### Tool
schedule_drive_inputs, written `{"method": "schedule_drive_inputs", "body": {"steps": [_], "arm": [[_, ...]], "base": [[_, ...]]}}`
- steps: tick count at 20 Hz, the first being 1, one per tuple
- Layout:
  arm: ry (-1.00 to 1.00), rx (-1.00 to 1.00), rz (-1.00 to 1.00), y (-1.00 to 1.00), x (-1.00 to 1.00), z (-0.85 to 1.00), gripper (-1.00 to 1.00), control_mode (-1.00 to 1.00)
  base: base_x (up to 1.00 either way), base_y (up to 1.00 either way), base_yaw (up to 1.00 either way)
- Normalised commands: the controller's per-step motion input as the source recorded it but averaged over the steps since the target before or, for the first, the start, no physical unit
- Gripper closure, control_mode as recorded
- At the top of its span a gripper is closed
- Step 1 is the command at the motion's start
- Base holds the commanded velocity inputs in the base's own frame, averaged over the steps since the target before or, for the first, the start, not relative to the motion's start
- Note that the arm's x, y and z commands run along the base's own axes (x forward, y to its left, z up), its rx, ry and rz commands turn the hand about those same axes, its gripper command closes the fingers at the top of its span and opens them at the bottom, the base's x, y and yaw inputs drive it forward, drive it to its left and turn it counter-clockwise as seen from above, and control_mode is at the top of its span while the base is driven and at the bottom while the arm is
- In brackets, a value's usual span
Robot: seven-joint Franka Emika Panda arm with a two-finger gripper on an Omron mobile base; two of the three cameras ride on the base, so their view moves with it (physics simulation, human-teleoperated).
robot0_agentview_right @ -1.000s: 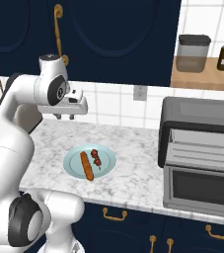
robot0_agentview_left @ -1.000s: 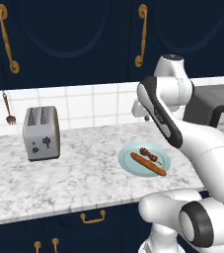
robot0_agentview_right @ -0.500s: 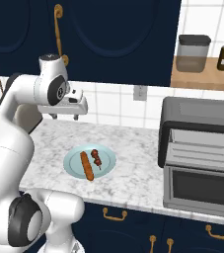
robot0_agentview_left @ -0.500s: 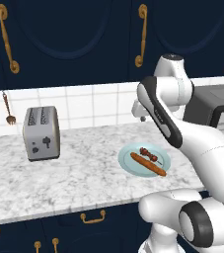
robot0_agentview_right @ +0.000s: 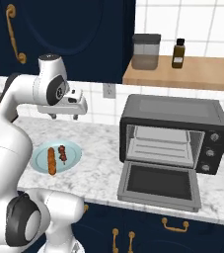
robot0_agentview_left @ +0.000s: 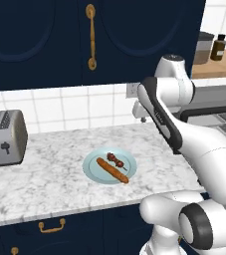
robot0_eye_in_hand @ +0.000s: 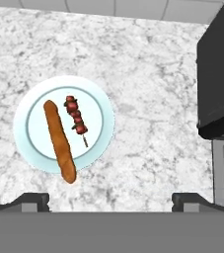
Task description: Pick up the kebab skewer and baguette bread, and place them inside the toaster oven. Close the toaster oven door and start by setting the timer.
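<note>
Hand view, looking down: my fingers (robot0_eye_in_hand: 111, 200) now stand wide apart and empty, having spread from half-closed a second ago, high above the surface (robot0_eye_in_hand: 148, 133). The kebab skewer (robot0_eye_in_hand: 76, 118) and baguette bread (robot0_eye_in_hand: 59, 141) lie side by side on the pale plate (robot0_eye_in_hand: 98, 106). The toaster oven (robot0_agentview_right: 175, 133) stands open, its door (robot0_agentview_right: 159, 184) folded down; picking can begin.

Even, bright, flat rendered light, no glare. Soft faint shadow under the pale blue round plate (robot0_eye_in_hand: 64, 123) on the white-grey marbled stone counter (robot0_eye_in_hand: 148, 74). Dark navy cabinet fronts (robot0_agentview_left: 45, 45) stay dim. All views slightly soft, low-res; no edge distortion.
</note>
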Motion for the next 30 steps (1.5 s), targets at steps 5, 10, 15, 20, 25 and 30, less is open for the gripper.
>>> {"method": "schedule_drive_inputs", "body": {"steps": [5,10,15,20,25,30], "arm": [[0.00,0.00,0.00,0.00,0.00,0.00,-1.00,1.00],[0.00,0.00,0.00,0.00,0.00,0.00,-1.00,1.00],[0.00,0.00,0.00,0.00,0.00,0.00,-1.00,1.00],[0.00,0.00,0.00,0.00,0.00,0.00,-1.00,1.00],[0.00,0.00,0.00,0.00,0.00,0.00,-1.00,-1.00],[0.00,0.00,0.00,-0.05,-0.05,-0.03,-1.00,-1.00]], "base": [[0.02,-0.60,0.00],[0.00,-0.04,0.00],[0.00,0.00,0.00],[0.00,0.00,0.00],[0.00,0.00,0.00],[0.00,0.00,0.00]]}}
